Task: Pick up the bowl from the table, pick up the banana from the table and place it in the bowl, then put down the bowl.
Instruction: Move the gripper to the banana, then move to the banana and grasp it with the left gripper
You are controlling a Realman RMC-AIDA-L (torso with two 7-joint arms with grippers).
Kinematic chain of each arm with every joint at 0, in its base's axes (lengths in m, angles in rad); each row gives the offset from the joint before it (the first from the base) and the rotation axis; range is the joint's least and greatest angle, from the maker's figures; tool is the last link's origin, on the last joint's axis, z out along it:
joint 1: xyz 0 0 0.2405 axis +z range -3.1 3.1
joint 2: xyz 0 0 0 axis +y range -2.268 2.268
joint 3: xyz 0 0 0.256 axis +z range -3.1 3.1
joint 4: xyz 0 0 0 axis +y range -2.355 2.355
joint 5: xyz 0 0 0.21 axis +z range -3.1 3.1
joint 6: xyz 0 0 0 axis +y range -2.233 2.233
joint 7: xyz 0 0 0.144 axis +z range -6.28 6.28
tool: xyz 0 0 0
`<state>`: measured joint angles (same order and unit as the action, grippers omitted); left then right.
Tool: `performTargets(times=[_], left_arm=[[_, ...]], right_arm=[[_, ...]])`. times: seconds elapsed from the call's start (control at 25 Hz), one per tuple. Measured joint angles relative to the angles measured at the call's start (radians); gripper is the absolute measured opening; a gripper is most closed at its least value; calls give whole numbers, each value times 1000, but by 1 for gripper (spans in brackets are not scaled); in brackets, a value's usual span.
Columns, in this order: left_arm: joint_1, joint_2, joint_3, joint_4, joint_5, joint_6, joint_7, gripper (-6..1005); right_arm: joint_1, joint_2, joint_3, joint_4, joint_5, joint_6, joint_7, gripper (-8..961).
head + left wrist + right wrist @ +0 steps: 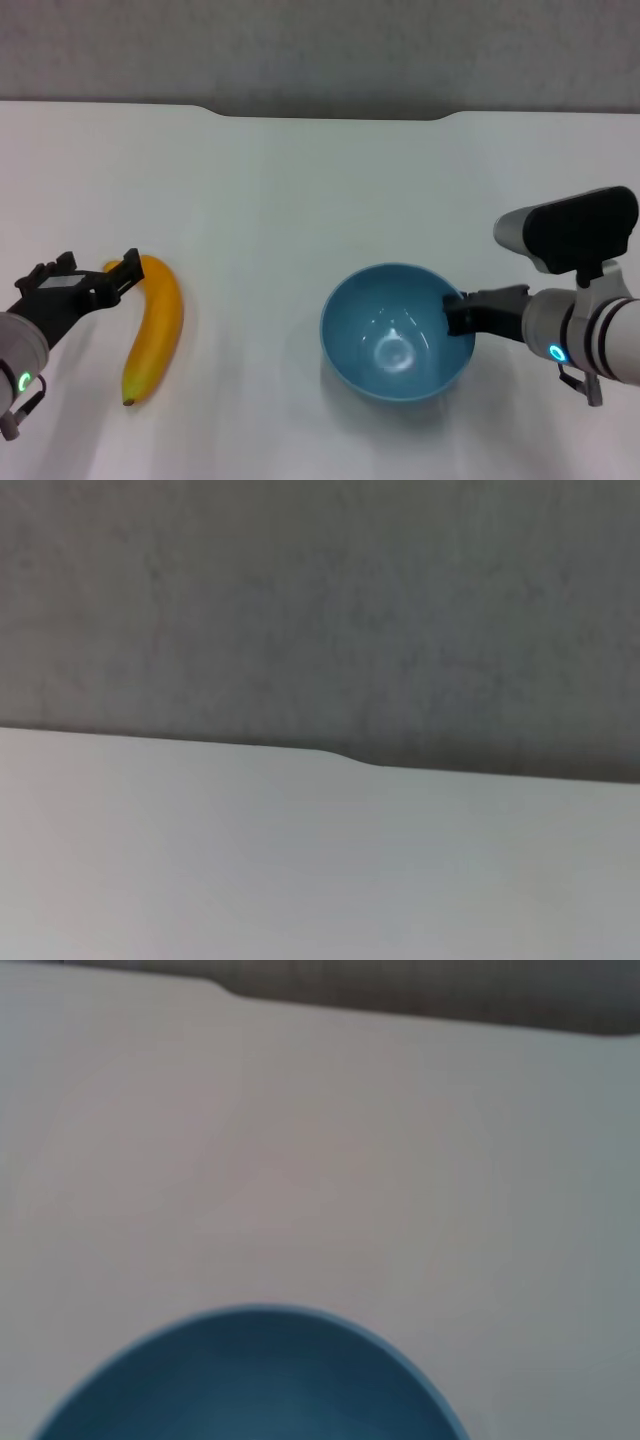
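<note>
Reaching in from the left, the left claw [118, 277] hovers well above the far end of the curved yellow-orange banana [155, 330], which lies flat on the plain white counter [300, 200]; that placement is too high for a grab, and its fingers are parted. Further right, the round glossy light-blue bowl [397, 332] rests upright and empty, well apart from the banana. The right claw [458, 314] meets its right rim, seemingly straddling it to lift; its fingers are closed on the rim. The left wrist view shows only bare counter and its notched far edge.
</note>
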<state>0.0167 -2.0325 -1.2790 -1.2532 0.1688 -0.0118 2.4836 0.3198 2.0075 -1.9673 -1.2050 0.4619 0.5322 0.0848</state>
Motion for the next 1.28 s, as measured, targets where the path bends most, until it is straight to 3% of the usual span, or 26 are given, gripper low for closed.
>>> performTargets(times=[0.2, 0.4, 0.52, 0.6, 1.0, 1.28], left_arm=[[-2, 2, 35, -28, 0, 42, 0, 863], [-28, 6, 72, -130, -6, 257, 44, 863], [-64, 2, 82, -164, -45, 363, 99, 862], [-129, 1, 82, -164, -149, 445, 186, 862], [-277, -2, 49, -29, -303, 503, 284, 861], [-321, -7, 33, 46, -307, 483, 282, 862]], right_arm=[[-30, -1, 10, -41, -15, -26, -1, 43], [-32, -2, 13, -44, -19, -26, -5, 44], [-28, -3, 13, -45, -20, -26, -9, 44], [-26, -3, 13, -45, -20, -26, -10, 44], [-28, -1, 8, -70, -20, -27, -24, 45], [-31, -2, 2, -83, -20, -30, -27, 46]])
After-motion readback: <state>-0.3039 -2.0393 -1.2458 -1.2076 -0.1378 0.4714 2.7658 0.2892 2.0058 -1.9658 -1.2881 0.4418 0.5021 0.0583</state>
